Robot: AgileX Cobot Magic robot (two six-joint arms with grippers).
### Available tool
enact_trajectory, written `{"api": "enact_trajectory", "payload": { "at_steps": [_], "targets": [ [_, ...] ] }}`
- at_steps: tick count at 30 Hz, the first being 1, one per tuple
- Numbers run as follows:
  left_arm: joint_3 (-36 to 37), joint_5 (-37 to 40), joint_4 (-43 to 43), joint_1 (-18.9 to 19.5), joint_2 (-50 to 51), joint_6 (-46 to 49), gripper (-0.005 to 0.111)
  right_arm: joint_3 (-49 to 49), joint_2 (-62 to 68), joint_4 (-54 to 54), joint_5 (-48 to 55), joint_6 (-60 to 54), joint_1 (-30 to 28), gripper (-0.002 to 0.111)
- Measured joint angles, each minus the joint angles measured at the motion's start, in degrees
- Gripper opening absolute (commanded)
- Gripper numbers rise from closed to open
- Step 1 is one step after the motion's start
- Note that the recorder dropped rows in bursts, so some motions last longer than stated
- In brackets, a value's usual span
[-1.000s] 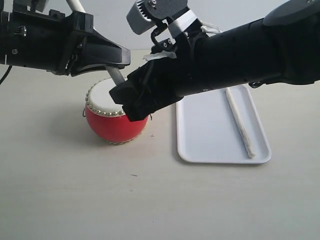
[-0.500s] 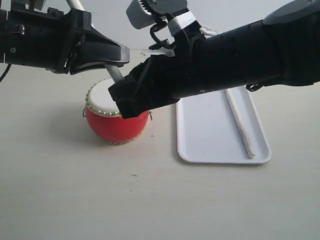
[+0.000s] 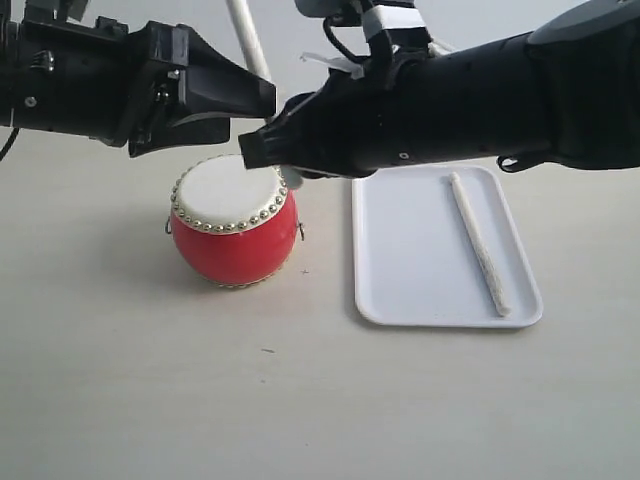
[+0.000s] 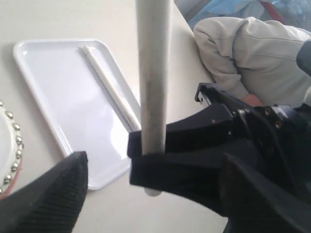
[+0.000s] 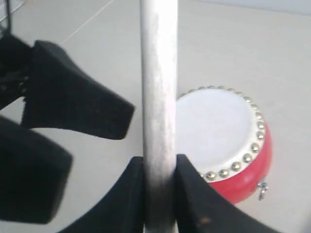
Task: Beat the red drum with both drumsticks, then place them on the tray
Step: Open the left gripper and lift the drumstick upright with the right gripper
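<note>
The red drum (image 3: 234,232) stands upright on the table, its cream skin bare. One of the drumsticks (image 3: 247,40) rises steeply behind the drum, and my right gripper (image 3: 256,152) is shut on its lower part, reaching in from the right. The right wrist view shows that drumstick (image 5: 159,87) squeezed between the right gripper (image 5: 159,162) pads. My left gripper (image 3: 252,106) hangs open just left of the stick, its fingers (image 4: 53,194) wide apart on either side of it without touching. The other drumstick (image 3: 478,240) lies lengthwise on the white tray (image 3: 400,270).
The tray sits right of the drum with bare space on its left half. Both black arms crowd the air above and behind the drum. A person's beige-sleeved arm (image 4: 252,53) lies past the table edge.
The left gripper has opened and let go of the drumstick. The right gripper, shut on it, has drawn back from in front of the drum, and the stick now stands further right.
</note>
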Motion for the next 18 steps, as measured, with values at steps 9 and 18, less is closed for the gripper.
{"api": "enact_trajectory", "payload": {
  "at_steps": [9, 18],
  "targets": [
    [0.0, -3.08, 5.22, 0.0, -0.93, 0.04, 0.072, 0.0, 0.0, -6.24, -2.99, 15.13, -6.62, 0.0],
    [0.0, -3.79, 16.22, 0.0, -3.82, -3.58, 0.0, -0.47, 1.54, -41.87, 7.0, 51.78, -16.19, 0.0]
  ]
}}
